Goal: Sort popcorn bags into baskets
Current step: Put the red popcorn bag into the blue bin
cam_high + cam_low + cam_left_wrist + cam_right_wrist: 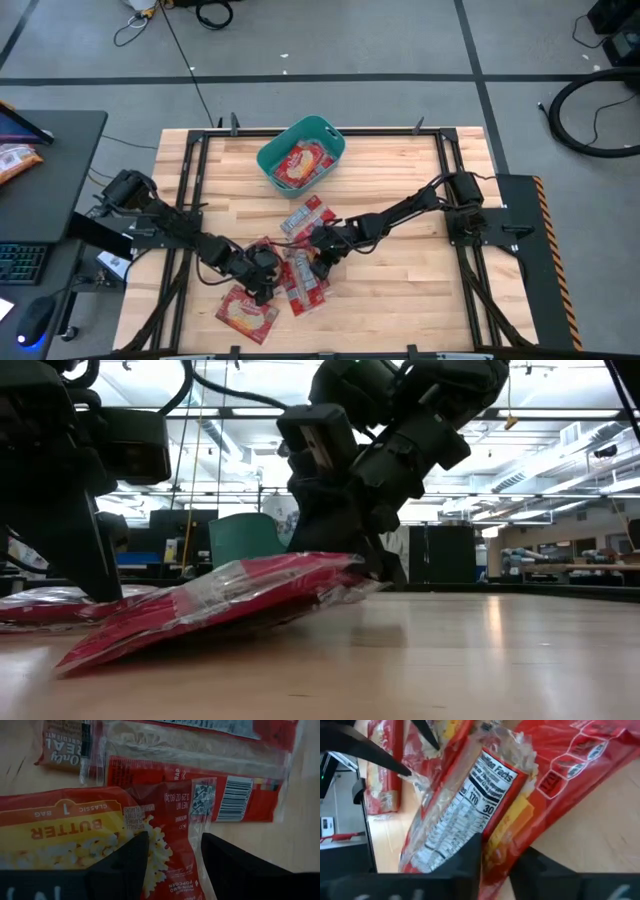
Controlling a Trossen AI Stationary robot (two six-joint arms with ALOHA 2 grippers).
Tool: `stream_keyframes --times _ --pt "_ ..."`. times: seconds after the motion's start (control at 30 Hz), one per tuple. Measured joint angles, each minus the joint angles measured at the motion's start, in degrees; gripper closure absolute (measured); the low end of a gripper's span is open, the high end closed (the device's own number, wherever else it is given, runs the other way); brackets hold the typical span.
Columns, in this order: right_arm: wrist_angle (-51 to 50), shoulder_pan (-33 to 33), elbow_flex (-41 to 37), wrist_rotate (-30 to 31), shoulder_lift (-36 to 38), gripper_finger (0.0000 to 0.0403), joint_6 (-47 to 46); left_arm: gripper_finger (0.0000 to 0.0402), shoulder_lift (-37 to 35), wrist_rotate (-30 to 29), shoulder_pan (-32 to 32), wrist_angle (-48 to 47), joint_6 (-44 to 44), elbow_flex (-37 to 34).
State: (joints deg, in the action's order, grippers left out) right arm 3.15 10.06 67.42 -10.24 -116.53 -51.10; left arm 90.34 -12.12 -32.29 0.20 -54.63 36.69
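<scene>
Popcorn bags cluster mid-table between both arms, right gripper clamped on one bag's edge, left gripper closed on another; teal basket, partly filled, sits well apart near the far edge.

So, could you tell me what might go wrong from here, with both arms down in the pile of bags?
Both hands work the same overlapping pile. The right hand has closed on one popcorn bag, lifting its edge while the rest lies on other packets, so a neighbour may drag along. The left hand, closed on a butter popcorn bag, sits close by; the arms could collide. The teal basket stands across the table, so a thin edge grip might slip.
</scene>
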Motion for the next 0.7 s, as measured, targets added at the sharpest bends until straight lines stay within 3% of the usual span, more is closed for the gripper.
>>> stream_keyframes --times 0.17,0.33,0.5,0.7 --pt "-0.4 -1.1 0.0 -4.8 0.2 0.0382 -0.9 0.0212 -1.7 2.0 0.0 -0.9 -0.2 -0.1" --pt "-2.4 -1.6 0.0 -5.5 2.2 0.0381 -0.3 0.0212 -4.4 2.0 0.0 -4.5 -0.5 -0.2" --pt "-7.9 -2.1 0.0 -2.2 5.4 0.0365 0.9 0.0212 -7.1 2.0 0.0 -5.1 -1.5 -0.2" --pt "-11.1 -2.1 0.0 0.1 8.4 0.0379 1.8 0.0212 -10.0 1.2 0.3 -5.2 -1.5 -0.2"
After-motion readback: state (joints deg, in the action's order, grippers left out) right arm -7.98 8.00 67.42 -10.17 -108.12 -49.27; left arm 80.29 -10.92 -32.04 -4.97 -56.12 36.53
